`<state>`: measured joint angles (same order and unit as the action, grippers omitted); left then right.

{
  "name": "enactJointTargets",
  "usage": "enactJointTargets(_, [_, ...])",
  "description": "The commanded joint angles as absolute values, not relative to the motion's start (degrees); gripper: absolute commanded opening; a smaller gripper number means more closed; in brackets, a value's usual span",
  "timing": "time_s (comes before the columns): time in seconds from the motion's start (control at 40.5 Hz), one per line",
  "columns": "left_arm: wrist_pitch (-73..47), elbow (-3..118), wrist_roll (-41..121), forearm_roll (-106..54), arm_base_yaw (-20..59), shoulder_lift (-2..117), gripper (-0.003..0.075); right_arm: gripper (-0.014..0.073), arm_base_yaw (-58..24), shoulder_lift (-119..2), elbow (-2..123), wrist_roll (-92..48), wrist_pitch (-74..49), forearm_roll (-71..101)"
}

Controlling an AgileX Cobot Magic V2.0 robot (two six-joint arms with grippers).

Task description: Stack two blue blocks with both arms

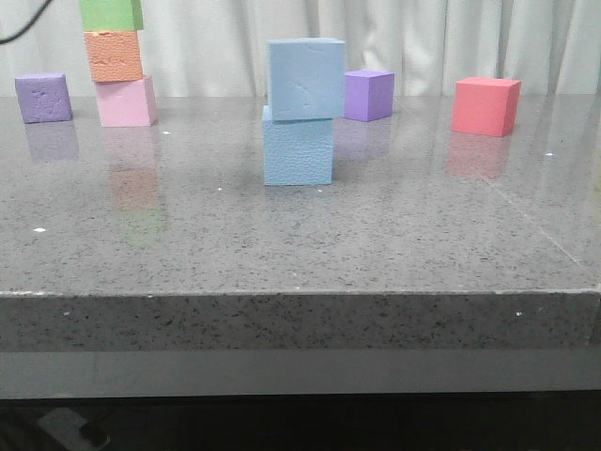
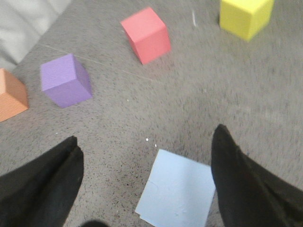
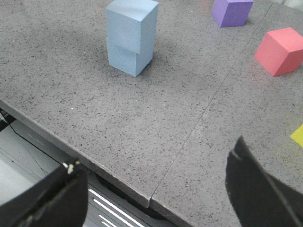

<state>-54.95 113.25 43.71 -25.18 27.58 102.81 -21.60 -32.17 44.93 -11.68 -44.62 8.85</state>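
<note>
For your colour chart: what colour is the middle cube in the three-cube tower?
Orange, clearest in the front view.

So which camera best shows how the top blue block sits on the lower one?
The front view: the top blue block rests on the lower blue block, shifted slightly right. The right wrist view shows the stack from farther off at an angle; the left wrist view shows only the top face between the open fingers.

No legible text or markings

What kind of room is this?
Probably a robot test lab: foam cubes, like the stacked blue blocks, sit on a bare grey stone table before a plain white curtain, with the left gripper above them.
</note>
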Motion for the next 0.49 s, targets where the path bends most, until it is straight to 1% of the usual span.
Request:
enactJointTargets(0.0, [-49.3,115.3,34.5,-22.9,28.0,98.1,0.0547,0.0603,-21.2,-32.3,46.2,-12.0,-40.7,9.5])
enactJointTargets(0.074, [-49.4,115.3,26.5,-17.4,28.0,96.8,0.0547,0.0603,-21.2,-32.3,46.2,-12.0,-40.7,9.5])
enactJointTargets(0.148, [-52.0,115.3,19.9,-12.3,28.0,95.8,0.0546,0.0603,-21.2,-32.3,46.2,-12.0,-40.7,9.5])
enactJointTargets(0.346, [-59.5,115.3,13.0,-5.0,28.0,93.7,0.0541,0.0603,-21.2,-32.3,46.2,-12.0,-40.7,9.5])
enactJointTargets(0.469, [-64.5,115.3,10.1,-4.6,28.0,92.5,0.0484,0.0603,-21.2,-32.3,46.2,-12.0,-40.7,9.5])
